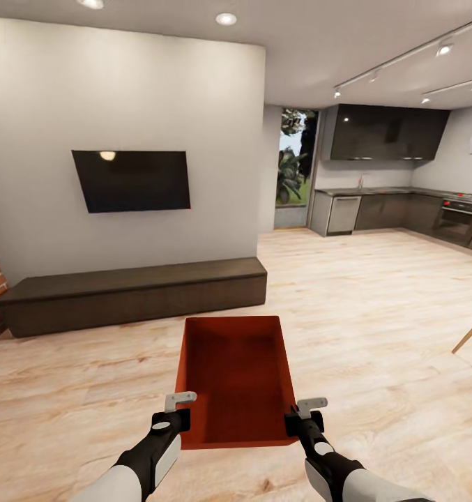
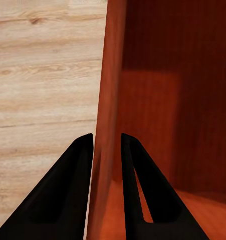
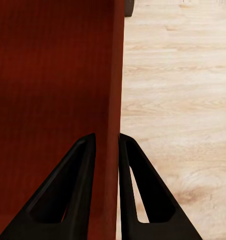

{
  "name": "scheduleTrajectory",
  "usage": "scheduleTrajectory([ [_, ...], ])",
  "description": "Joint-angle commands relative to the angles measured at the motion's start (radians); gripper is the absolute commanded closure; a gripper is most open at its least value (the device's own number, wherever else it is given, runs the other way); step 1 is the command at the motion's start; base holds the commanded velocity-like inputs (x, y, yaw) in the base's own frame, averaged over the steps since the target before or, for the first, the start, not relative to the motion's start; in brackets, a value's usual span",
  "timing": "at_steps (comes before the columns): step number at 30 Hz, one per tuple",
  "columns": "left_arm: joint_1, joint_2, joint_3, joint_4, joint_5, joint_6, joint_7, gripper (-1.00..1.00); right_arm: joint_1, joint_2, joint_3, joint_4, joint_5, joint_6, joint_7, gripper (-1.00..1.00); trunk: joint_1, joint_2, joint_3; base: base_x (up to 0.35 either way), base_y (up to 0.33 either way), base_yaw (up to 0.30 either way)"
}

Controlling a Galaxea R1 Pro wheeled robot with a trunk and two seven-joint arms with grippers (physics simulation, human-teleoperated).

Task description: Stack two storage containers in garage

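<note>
Both arms carry an orange-red storage container [image 1: 236, 376] above the living room's pale plank floor [image 1: 375, 328], left pincer [image 2: 106, 145] and right pincer [image 3: 107, 145] each clamped on a side wall.

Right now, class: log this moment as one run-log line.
room: living room | bin: held up, empty | left gripper: shut on bin wall | right gripper: shut on opposite wall | backdrop: TV, cabinet

Carrying: we hold one storage container [image 1: 237, 380] between left gripper [image 1: 179, 411] and right gripper [image 1: 300, 413].
Ahead: TV [image 1: 132, 180], low cabinet [image 1: 134, 293].
</note>
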Motion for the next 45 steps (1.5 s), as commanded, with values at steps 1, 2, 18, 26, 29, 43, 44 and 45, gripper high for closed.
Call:
scheduleTrajectory([
  [1, 0.000, 0.003, 0.011, -0.002, -0.004, 0.006, 0.018, 1.00, -0.001, -0.003, -0.030, 0.000, -0.009, -0.005, -0.018, 1.00, 0.000, 0.000, 0.001, 0.000, 0.000, 0.000],
  [2, 0.000, 0.004, 0.010, -0.002, -0.004, 0.006, 0.018, 1.00, -0.001, -0.003, -0.030, 0.000, -0.009, -0.005, -0.018, 1.00, 0.000, 0.000, 0.002, 0.000, 0.000, 0.000],
  [18, 0.000, 0.004, 0.011, -0.002, -0.004, 0.006, 0.018, 1.00, -0.001, -0.003, -0.030, 0.000, -0.009, -0.005, -0.018, 1.00, 0.000, 0.000, 0.028, 0.000, 0.000, 0.000],
  [26, 0.000, 0.002, 0.011, -0.003, -0.004, 0.006, 0.018, 1.00, -0.001, -0.003, -0.030, 0.000, -0.009, -0.005, -0.018, 1.00, 0.000, 0.000, 0.041, 0.000, 0.000, 0.000],
  [29, 0.000, 0.003, 0.011, -0.003, -0.004, 0.006, 0.018, 1.00, -0.001, -0.003, -0.030, 0.000, -0.009, -0.006, -0.018, 1.00, 0.000, 0.000, 0.045, 0.000, 0.000, 0.000],
  [43, 0.000, 0.002, 0.011, -0.003, -0.004, 0.006, 0.018, 1.00, -0.001, -0.002, -0.030, 0.000, -0.009, -0.004, -0.018, 1.00, 0.000, 0.000, 0.059, 0.000, 0.000, 0.000],
  [44, 0.000, 0.002, 0.011, -0.003, -0.004, 0.006, 0.018, 1.00, -0.001, -0.002, -0.030, 0.000, -0.009, -0.003, -0.018, 1.00, 0.000, 0.000, 0.059, 0.000, 0.000, 0.000],
  [45, 0.000, 0.002, 0.011, -0.003, -0.004, 0.006, 0.018, 1.00, -0.001, -0.002, -0.030, 0.000, -0.009, -0.003, -0.018, 1.00, 0.000, 0.000, 0.059, 0.000, 0.000, 0.000],
])
